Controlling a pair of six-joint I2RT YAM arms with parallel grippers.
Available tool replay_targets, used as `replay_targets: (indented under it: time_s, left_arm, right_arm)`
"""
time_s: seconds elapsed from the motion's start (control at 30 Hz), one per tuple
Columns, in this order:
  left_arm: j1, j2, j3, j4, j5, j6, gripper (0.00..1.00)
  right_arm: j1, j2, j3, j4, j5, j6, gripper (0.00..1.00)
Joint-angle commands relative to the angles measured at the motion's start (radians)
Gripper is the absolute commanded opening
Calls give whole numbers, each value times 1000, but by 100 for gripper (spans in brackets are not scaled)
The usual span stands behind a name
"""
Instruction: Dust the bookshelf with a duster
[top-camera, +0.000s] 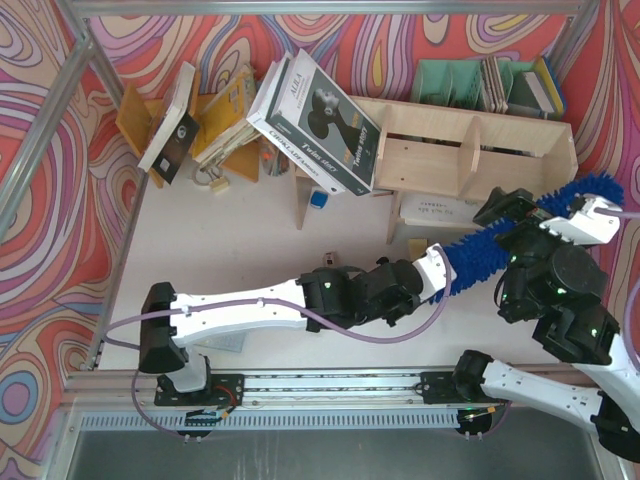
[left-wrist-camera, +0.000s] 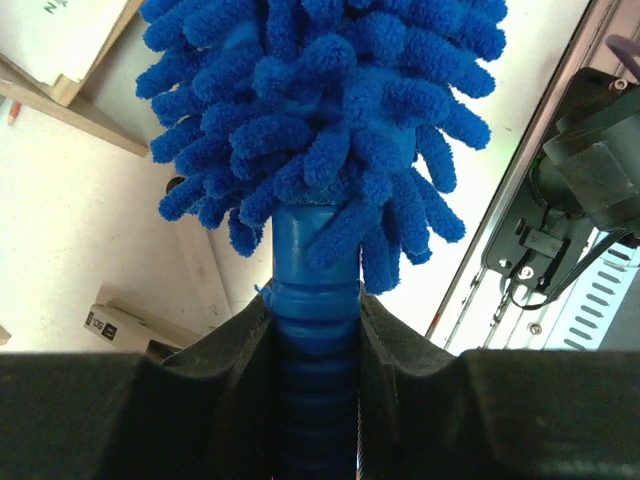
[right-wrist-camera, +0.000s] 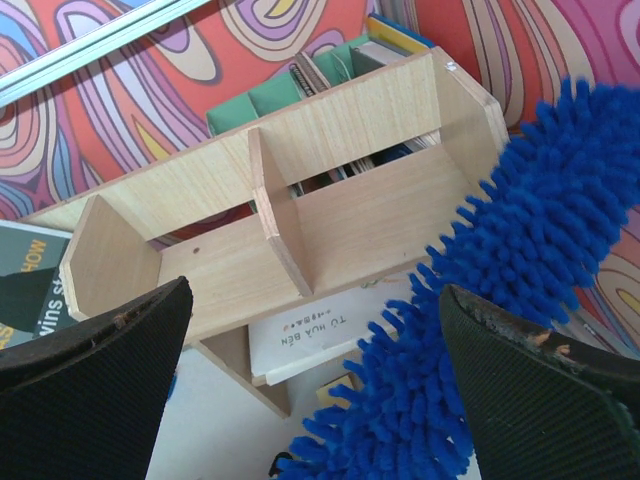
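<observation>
The duster (top-camera: 520, 225) is a long bright-blue fluffy head on a ribbed blue handle (left-wrist-camera: 315, 270). My left gripper (left-wrist-camera: 315, 315) is shut on that handle, with the fluff (left-wrist-camera: 320, 120) spreading just beyond the fingertips. In the top view the left gripper (top-camera: 438, 270) holds the duster slanting up and to the right, across the front of the bookshelf (top-camera: 470, 150). The bookshelf is a low, pale plywood unit with upright dividers (right-wrist-camera: 275, 220). My right gripper (top-camera: 512, 222) hovers open beside the duster's middle. The blue fluff (right-wrist-camera: 480, 340) runs along the right gripper's (right-wrist-camera: 315, 325) right finger, and the jaws clasp nothing.
A large black-and-white book (top-camera: 320, 120) leans on the shelf's left end. Left of it is an orange-yellow rack (top-camera: 215, 120) with tilted books. Green file holders (top-camera: 450, 80) stand behind the shelf. A white book (right-wrist-camera: 310, 335) lies under the shelf. A small blue cube (top-camera: 318, 198) sits on the table.
</observation>
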Motion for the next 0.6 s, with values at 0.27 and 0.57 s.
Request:
replay_targets:
  time_s: [0.27,0.57]
  left_arm:
    - [67,58,35,38,93,-4,0]
    - [84,71,35,43,93,-11,0]
  right_arm:
    - [-1,67,-72,382,-207,-427,99]
    - [-2,77,-145,586,-312,-553,99]
